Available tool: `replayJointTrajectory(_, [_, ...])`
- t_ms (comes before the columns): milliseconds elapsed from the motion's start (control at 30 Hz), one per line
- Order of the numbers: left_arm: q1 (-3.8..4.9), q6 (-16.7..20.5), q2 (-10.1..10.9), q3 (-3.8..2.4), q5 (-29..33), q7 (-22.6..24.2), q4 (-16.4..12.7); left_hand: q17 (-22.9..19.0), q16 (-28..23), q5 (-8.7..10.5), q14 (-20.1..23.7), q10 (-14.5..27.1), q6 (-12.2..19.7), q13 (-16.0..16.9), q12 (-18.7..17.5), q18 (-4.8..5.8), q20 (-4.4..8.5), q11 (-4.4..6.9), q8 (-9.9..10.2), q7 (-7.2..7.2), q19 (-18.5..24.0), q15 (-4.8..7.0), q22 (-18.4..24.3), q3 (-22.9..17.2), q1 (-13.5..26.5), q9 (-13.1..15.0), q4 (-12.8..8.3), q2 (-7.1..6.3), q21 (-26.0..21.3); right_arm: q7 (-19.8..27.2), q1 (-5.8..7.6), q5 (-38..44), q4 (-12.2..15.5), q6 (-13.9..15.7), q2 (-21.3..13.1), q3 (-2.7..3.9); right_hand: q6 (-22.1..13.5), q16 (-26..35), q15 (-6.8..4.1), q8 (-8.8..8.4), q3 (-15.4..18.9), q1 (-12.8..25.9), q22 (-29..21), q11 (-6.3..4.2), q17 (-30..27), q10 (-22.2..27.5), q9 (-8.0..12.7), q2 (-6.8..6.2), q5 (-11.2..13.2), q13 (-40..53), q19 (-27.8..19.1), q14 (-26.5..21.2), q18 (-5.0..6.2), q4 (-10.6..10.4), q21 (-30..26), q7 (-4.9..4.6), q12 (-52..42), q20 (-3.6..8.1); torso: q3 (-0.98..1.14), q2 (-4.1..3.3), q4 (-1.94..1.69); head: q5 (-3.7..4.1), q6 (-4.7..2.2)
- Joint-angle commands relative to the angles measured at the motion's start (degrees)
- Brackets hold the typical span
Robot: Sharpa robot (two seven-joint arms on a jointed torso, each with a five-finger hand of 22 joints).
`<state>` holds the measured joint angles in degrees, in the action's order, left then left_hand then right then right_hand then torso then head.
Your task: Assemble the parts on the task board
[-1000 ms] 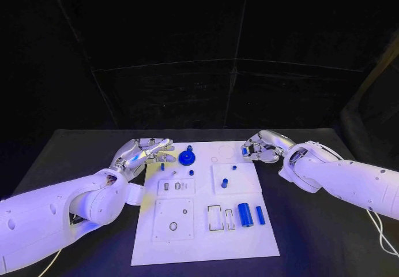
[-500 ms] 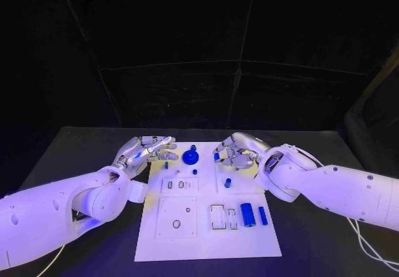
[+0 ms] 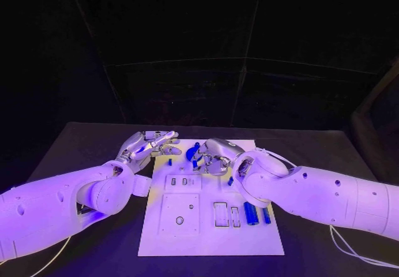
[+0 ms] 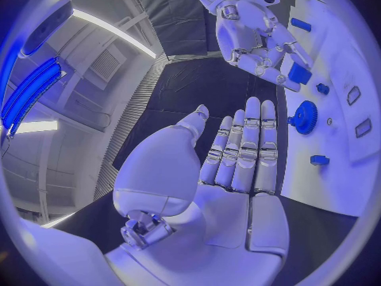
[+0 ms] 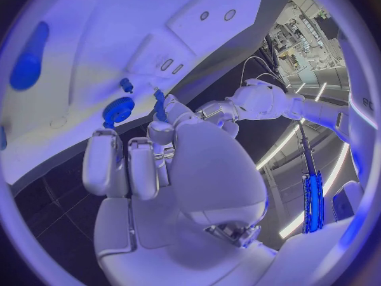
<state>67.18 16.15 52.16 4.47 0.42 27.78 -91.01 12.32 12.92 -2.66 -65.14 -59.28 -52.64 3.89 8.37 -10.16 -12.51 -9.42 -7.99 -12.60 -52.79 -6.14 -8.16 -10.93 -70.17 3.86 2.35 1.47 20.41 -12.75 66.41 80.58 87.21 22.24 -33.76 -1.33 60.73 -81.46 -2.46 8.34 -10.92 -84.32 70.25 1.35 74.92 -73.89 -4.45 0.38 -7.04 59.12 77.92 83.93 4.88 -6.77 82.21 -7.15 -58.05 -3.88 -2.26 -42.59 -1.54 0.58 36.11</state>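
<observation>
I am carrying a small blue part (image 4: pixel 299 74) pinched in my right hand (image 3: pixel 215 156) over the board (image 3: pixel 208 231), near the blue gear (image 4: pixel 305 116); my left hand (image 3: pixel 148 146) is hovering flat and empty. A loose pinch risks dropping it.

Robotics lab or test cell: black surface (image 3: pixel 83 144) enclosed by dark curtain walls (image 3: pixel 183 86) behind it; long ceiling light strips (image 4: pixel 111 32), ventilation grille (image 4: pixel 103 63), cluttered equipment racks (image 5: pixel 305 32) beyond curtains.
</observation>
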Motion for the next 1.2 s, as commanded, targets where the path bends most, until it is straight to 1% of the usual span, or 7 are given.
replayJointTrajectory(33, [0.17, 0.14, -0.07, -0.06, 0.48, 0.11, -0.15, 0.07, -0.23, -0.22, 0.12, -0.46, -0.35, -0.04, -0.24, -0.26, -0.14, 0.01, 0.35, -0.22, -0.13, -0.19, 0.08, -0.02, -0.33, -0.06, -0.33, 0.11, -0.35, -3.27, 0.0, 4.21, -0.6, -1.96, 0.95, -0.44, 1.54, 0.26, -0.13, 0.63, -0.29, 0.72, -0.09, -0.03, 0.61, 0.5, -0.96, -0.02, -0.33, -0.12, -0.28, 3.15, -0.74, 0.07, -0.1, 1.02, 0.4, 0.01, -0.05, 0.09, -0.05, -0.1, 0.02])
replayJointTrajectory(100, [0.23, 0.2, -0.1, -0.06, 0.49, 0.16, -0.11, 0.09, -0.37, -0.22, 0.22, -0.49, -0.38, -0.04, -0.31, -0.25, -0.16, 0.0, 0.39, -0.23, -0.04, -0.22, 0.13, -0.03, -0.33, -0.06, -0.39, 0.12, -0.43, -3.63, -0.18, 4.91, -1.23, -2.25, 1.86, -0.78, 1.4, 0.28, -0.13, 0.52, -0.36, 0.98, -0.14, -0.02, 0.61, 0.48, -0.91, -0.26, -0.5, -0.11, -0.31, 3.15, -0.73, 0.11, -0.12, 0.96, 0.43, 0.01, 0.03, 0.05, -0.01, -0.3, 0.07])
replayJointTrajectory(167, [0.25, 0.22, -0.12, -0.06, 0.49, 0.19, -0.09, 0.09, -0.37, -0.22, 0.22, -0.49, -0.38, -0.04, -0.31, -0.25, -0.16, 0.0, 0.39, -0.23, -0.04, -0.22, 0.13, -0.03, -0.33, -0.06, -0.39, 0.12, -0.43, -3.74, -0.34, 5.25, -1.59, -2.49, 2.4, -0.91, 1.4, 0.28, -0.13, 0.52, -0.36, 0.98, -0.14, -0.02, 0.61, 0.48, -0.91, -0.26, -0.5, -0.11, -0.31, 3.15, -0.73, 0.11, -0.12, 0.96, 0.43, 0.01, 0.15, -0.02, 0.07, -0.49, 0.08])
replayJointTrajectory(233, [0.27, 0.22, -0.15, -0.06, 0.49, 0.2, -0.07, 0.1, -0.45, -0.22, 0.28, -0.51, -0.39, -0.04, -0.35, -0.24, -0.18, -0.01, 0.42, -0.23, 0.02, -0.24, 0.17, -0.03, -0.34, -0.06, -0.43, 0.13, -0.48, -3.86, -0.6, 5.65, -1.88, -2.93, 2.94, -1.02, 1.32, 0.3, -0.13, 0.46, -0.42, 1.1, -0.2, 0.0, 0.6, 0.5, -0.88, -0.34, -0.59, -0.16, -0.34, 3.15, -0.72, 0.13, -0.15, 0.94, 0.5, 0.0, 0.19, -0.05, 0.08, -0.49, 0.05])
replayJointTrajectory(433, [0.3, 0.22, -0.21, -0.06, 0.49, 0.22, -0.03, 0.1, -0.45, -0.22, 0.28, -0.51, -0.39, -0.04, -0.35, -0.24, -0.18, -0.01, 0.42, -0.23, 0.02, -0.24, 0.17, -0.03, -0.34, -0.06, -0.43, 0.13, -0.48, -4.13, -1.3, 6.37, -2.58, -4.07, 4.19, -1.13, 1.25, 0.3, -0.1, 0.38, -0.48, 1.37, -0.21, 0.03, 0.62, 0.52, -0.85, -0.53, -0.79, -0.18, -0.35, 3.16, -0.72, 0.14, -0.16, 0.89, 0.58, -0.01, 0.13, 0.01, 0.15, -0.49, 0.26])
replayJointTrajectory(700, [0.31, 0.12, -0.26, -0.07, 0.49, 0.16, 0.03, 0.1, -0.45, -0.22, 0.28, -0.51, -0.39, -0.04, -0.35, -0.24, -0.18, -0.01, 0.42, -0.23, 0.02, -0.24, 0.17, -0.03, -0.34, -0.06, -0.43, 0.13, -0.48, -4.12, -1.96, 7.04, -3.17, -5.27, 5.0, -1.16, 1.19, 0.32, -0.08, 0.3, -0.51, 1.67, -0.33, 0.06, 0.62, 0.59, -0.82, -0.81, -0.95, -0.29, -0.42, 3.16, -0.69, 0.16, -0.21, 0.85, 0.74, -0.03, 0.18, -0.03, 0.1, -0.66, 0.75])
replayJointTrajectory(1200, [0.32, -0.06, -0.4, -0.06, 0.49, 0.03, 0.28, 0.13, -0.59, -0.22, 0.35, -0.55, -0.42, -0.04, -0.42, -0.24, -0.2, -0.03, 0.47, -0.25, 0.11, -0.27, 0.22, -0.03, -0.32, -0.06, -0.47, 0.15, -0.56, -4.88, -2.23, 8.81, -3.31, -6.68, 4.92, -1.16, 0.95, 0.32, -0.02, 0.07, -0.6, 2.27, -0.45, 0.15, 0.68, 0.8, -0.72, -1.49, -1.14, -0.51, -0.51, 3.18, -0.67, 0.25, -0.29, 0.73, 1.11, -0.08, 0.2, -0.02, 0.14, -0.86, 1.32])
